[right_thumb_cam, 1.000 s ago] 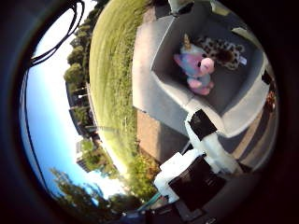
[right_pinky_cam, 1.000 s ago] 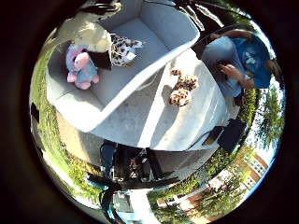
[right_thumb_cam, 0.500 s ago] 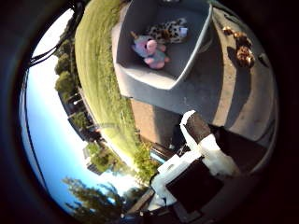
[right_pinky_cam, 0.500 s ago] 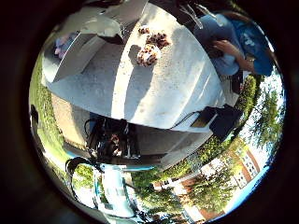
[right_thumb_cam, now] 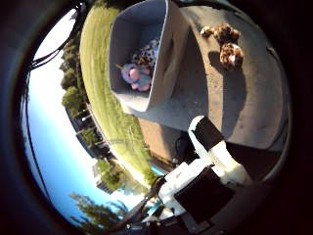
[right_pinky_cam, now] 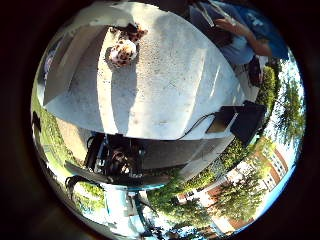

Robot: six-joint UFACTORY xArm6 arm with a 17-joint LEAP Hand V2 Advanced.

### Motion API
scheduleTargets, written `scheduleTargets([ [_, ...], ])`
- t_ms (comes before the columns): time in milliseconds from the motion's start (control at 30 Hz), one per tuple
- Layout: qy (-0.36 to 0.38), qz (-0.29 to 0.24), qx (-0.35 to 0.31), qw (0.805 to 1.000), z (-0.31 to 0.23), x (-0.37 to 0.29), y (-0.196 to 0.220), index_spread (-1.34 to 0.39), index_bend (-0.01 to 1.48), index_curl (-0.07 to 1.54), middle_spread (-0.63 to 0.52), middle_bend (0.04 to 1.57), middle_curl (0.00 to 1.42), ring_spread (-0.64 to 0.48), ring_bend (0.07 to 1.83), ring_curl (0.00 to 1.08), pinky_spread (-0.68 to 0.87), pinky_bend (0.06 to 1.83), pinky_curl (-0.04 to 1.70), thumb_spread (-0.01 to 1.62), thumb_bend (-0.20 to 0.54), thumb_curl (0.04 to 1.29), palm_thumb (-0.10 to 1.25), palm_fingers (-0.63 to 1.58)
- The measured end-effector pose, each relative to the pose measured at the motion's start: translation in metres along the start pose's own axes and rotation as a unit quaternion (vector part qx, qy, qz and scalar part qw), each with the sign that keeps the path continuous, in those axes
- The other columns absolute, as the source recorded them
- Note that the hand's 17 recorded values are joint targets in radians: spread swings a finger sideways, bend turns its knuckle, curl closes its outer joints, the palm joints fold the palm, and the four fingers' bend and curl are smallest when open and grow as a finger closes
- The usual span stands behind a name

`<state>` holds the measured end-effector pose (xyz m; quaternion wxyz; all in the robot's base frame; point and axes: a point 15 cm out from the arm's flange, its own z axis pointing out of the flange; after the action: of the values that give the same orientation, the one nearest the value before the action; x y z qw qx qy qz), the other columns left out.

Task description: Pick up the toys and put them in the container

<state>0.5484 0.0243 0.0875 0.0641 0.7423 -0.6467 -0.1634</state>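
A spotted plush toy (right_thumb_cam: 226, 46) lies on the grey table (right_pinky_cam: 170, 85), just beside a grey container (right_thumb_cam: 166, 63) already holding two toys. The robot hand (right_thumb_cam: 215, 171) is well off; finger posture unclear. A misjudged reach risks knocking the toy away

A spotted brown-and-white plush toy (right_pinky_cam: 123, 48) lies on the pale grey worktop (right_pinky_cam: 170, 85), casting a long shadow across it. Just beside the toy stands the grey container (right_pinky_cam: 70, 60) (its inside shows, with two toys in it). A dark flat box (right_pinky_cam: 250, 120) sits at the worktop's edge. Beyond are grass (right_pinky_cam: 52, 145), trees and a brick building (right_pinky_cam: 260, 165).
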Motion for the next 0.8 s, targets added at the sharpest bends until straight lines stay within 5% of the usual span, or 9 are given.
scheduleTargets([
  [367,0.016,0.050,-0.029,0.998,0.091,0.001,-0.022,-0.19,0.17,0.26,0.16,0.17,0.30,0.28,0.45,0.30,0.40,0.52,0.25,1.19,-0.041,0.33,0.54,-0.02],
  [800,0.046,0.087,0.031,0.995,0.136,0.034,-0.062,-0.13,0.14,0.23,0.18,0.16,0.30,0.31,0.46,0.31,0.43,0.56,0.26,1.19,-0.023,0.33,0.50,0.01],
])
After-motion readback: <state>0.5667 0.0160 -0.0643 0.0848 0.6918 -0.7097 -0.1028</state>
